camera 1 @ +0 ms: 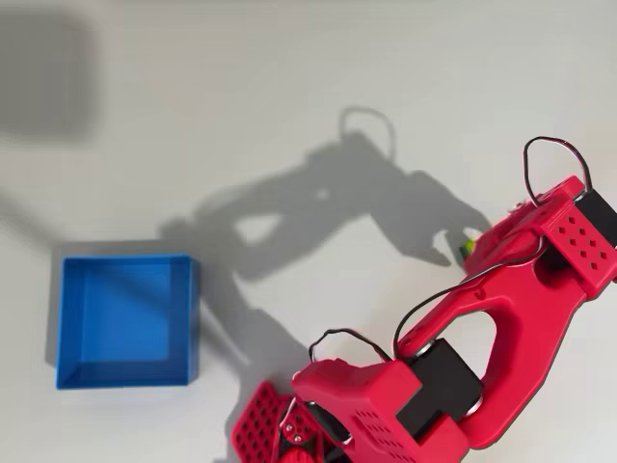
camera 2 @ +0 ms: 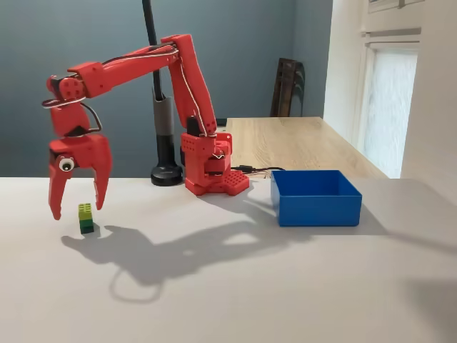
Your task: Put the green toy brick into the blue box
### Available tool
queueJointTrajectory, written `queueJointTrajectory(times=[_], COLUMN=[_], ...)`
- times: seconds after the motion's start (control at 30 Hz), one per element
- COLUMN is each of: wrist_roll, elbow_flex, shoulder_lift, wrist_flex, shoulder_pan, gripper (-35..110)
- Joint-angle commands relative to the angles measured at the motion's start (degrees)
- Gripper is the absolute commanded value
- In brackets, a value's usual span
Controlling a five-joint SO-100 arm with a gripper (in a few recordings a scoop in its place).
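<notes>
The green toy brick point(camera 2: 86, 217) stands on the pale table at the left of the fixed view, lime on top and darker green below. In the overhead view only a sliver of the brick point(camera 1: 467, 247) peeks out beside the red arm. My red gripper point(camera 2: 77, 212) hangs over it, open, one fingertip on each side of the brick, not closed on it. The blue box point(camera 2: 316, 197) sits far off to the right in the fixed view; seen from overhead, the box point(camera 1: 126, 319) lies at the left.
The arm's red base point(camera 2: 211, 164) stands at the back of the table with cables beside it. A black lamp stand point(camera 2: 166, 171) rises just left of the base. A wooden table point(camera 2: 300, 143) lies behind.
</notes>
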Motion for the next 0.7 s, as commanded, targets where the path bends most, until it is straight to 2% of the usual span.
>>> queueJointTrajectory(times=[0.0,0.47,0.67], wrist_roll=[1.05,1.93,3.52], elbow_flex=[0.62,5.71,6.15], shoulder_lift=[1.85,1.76,1.76], wrist_flex=[-0.53,-6.42,-6.77], shoulder_pan=[0.44,0.00,-0.09], gripper=[26,20,9])
